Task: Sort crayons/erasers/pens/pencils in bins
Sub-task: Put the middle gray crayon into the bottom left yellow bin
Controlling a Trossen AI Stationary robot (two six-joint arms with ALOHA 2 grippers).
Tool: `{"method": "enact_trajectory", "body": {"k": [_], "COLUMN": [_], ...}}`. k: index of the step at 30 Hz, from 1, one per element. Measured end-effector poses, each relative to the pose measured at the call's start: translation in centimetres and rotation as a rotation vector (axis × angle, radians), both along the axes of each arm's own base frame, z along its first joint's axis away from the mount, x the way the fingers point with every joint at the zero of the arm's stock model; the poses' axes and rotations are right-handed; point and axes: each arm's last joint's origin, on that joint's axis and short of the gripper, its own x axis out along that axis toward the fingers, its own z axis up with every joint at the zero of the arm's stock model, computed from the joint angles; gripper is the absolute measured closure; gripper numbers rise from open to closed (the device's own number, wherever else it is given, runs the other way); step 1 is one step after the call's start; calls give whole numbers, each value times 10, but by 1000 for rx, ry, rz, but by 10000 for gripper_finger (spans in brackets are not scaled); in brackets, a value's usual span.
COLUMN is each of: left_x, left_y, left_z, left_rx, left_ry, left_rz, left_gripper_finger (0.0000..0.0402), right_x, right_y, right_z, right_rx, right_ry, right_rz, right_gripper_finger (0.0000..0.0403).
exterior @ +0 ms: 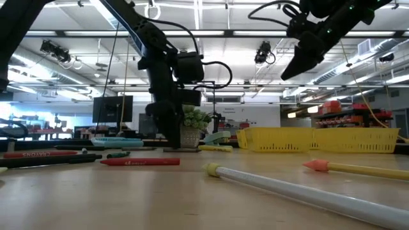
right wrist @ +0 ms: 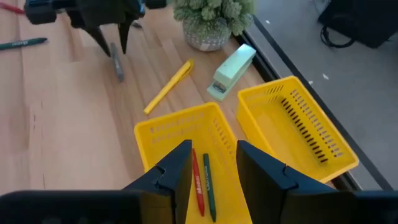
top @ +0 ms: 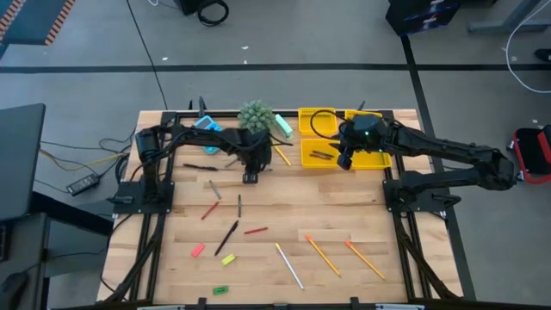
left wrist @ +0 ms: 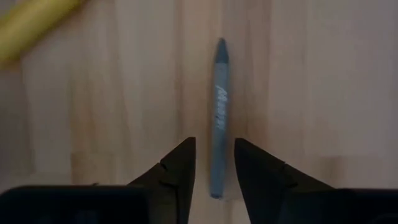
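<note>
My left gripper (left wrist: 214, 171) is open, pointing down just above the table. Its two fingers stand on either side of the near end of a grey-blue stick (left wrist: 217, 106) that lies flat on the wood. I cannot tell whether they touch it. The right wrist view shows this gripper (right wrist: 115, 38) over the stick (right wrist: 117, 67). My right gripper (right wrist: 211, 168) is open and empty above a yellow bin (right wrist: 163, 134), which holds a red crayon (right wrist: 197, 180) and a green one (right wrist: 208, 186). A second yellow bin (right wrist: 292, 127) beside it is empty.
A potted plant (top: 256, 114), a pale green object (right wrist: 231, 70) and a yellow pen (right wrist: 168, 87) lie near the bins. Red crayons (top: 209, 209), a dark pen (top: 225, 237), erasers (top: 197, 251), a whitish pencil (top: 289, 265) and orange pencils (top: 323, 255) are scattered toward the near edge.
</note>
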Motion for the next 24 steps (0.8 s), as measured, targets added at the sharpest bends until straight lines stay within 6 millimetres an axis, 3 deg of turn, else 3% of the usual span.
{"method": "enact_trajectory", "body": {"k": [18, 24], "left_x": [5, 5], "left_y": [-5, -6], "left_z": [-17, -17], "left_rx": [-23, -29], "left_ry": [38, 38], "left_rz": [-2, 39], "left_gripper_finger": [294, 327], "right_x": [1, 1], "right_y": [-1, -1], "right_z": [2, 2], "right_rx": [-19, -19], "right_ry": [-18, -18], "right_rz": [4, 4], "right_gripper_finger": [272, 272]}}
